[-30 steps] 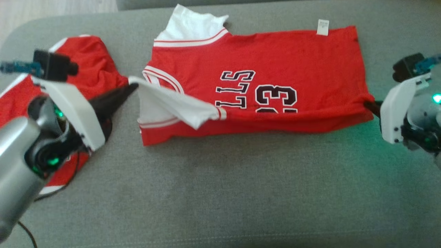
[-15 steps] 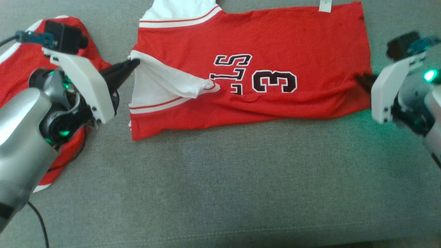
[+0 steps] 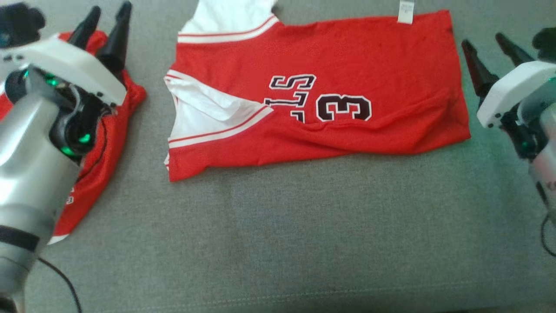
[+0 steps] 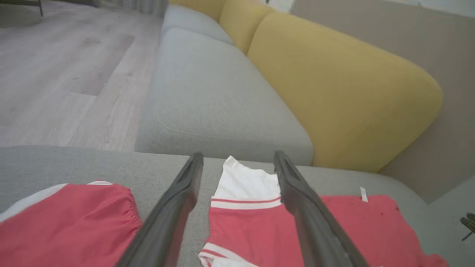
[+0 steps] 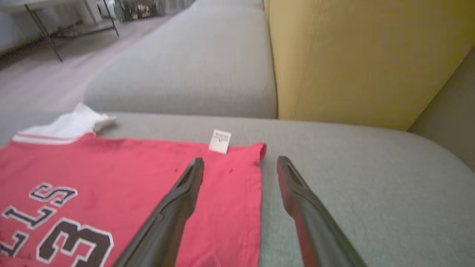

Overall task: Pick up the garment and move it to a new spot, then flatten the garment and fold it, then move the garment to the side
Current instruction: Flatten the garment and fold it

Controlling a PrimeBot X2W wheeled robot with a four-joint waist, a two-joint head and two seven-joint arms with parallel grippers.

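**Garment.** Red jersey [image 3: 312,87] with white trim, lying flat on the grey sofa cushion [image 3: 278,243] and folded along its length, the near edge doubled over.

**Hidden or cut off.**
- The fold covers the lower part of the black lettering. Only some letters and a "3" can be read; a second digit is swallowed by the fold.
- The far white sleeve runs off the top of the head view.
- The print on the white label [image 3: 406,11] at the far edge is too small to read.

**Second red garment** [image 3: 100,143]. Crumpled to the left of the jersey and apart from it, largely covered by the left arm. Its kind cannot be told.

**Left hand** [image 3: 109,9]. Above the far end of the second red garment, fingers spread, grasping nothing.

**Right hand** [image 3: 482,41]. Just beside the jersey's right hem, fingers spread, nothing between them. In its wrist view one finger lies over the jersey's corner and the other over bare cushion. Whether either touches cannot be told.

**Cable** [image 3: 61,278]. Dark, at the lower left, running off the frame.

**Surface.** Grey woven upholstery with a stitched seam near the front edge.

**Room.**
- A further grey seat [image 4: 207,96] lies beyond.
- Mustard-yellow backrests [image 4: 334,85] stand behind.
- Pale wood floor [image 4: 55,74].
- Thin dark furniture legs [image 5: 41,33], blurred.
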